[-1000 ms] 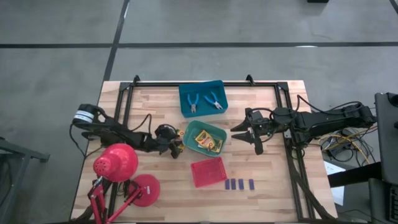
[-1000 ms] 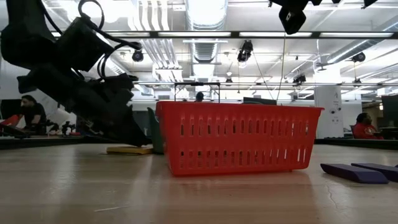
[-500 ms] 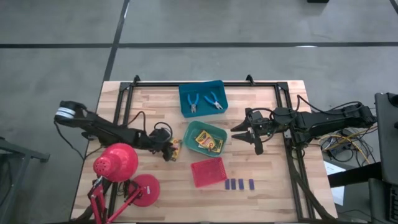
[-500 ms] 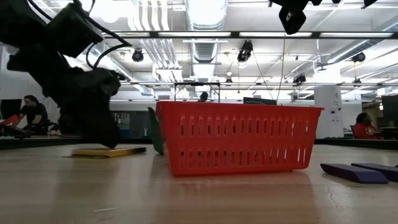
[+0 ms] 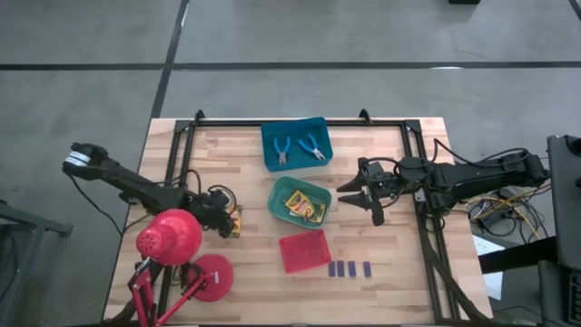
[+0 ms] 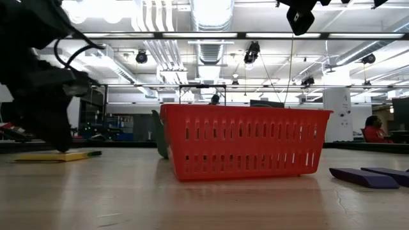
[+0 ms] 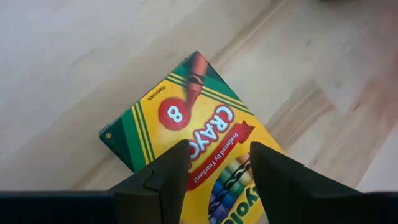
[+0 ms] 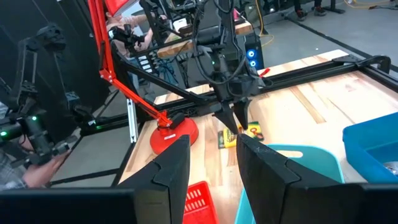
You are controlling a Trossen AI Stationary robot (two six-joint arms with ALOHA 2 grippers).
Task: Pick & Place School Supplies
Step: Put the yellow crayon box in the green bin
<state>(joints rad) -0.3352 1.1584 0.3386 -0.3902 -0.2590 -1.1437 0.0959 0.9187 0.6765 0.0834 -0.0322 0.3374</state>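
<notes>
Jaws of the left gripper point(image 5: 229, 221) are on top of a crayon box point(image 7: 199, 155) on the table point(image 5: 227, 163); right gripper point(image 5: 359, 193) is hovering half-open, empty.

Crayon box point(image 7: 193, 158) lower end hidden behind left pincer point(image 7: 214, 168) fingers, blue blocks point(image 6: 364, 177) cut off at low view's edge

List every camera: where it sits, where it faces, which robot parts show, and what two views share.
High: above the table, straight down; both arms, left claw, right claw.
Low: table-top height, level past the red slotted plastic basket into the room; left arm.
Left wrist: on left arm, down onto the flat yellow-and-green crayon box; own fingers on top of it.
Right wrist: on right arm, across the table toward the left arm; own fingers.
Shared: high and left wrist both show that box.
</notes>
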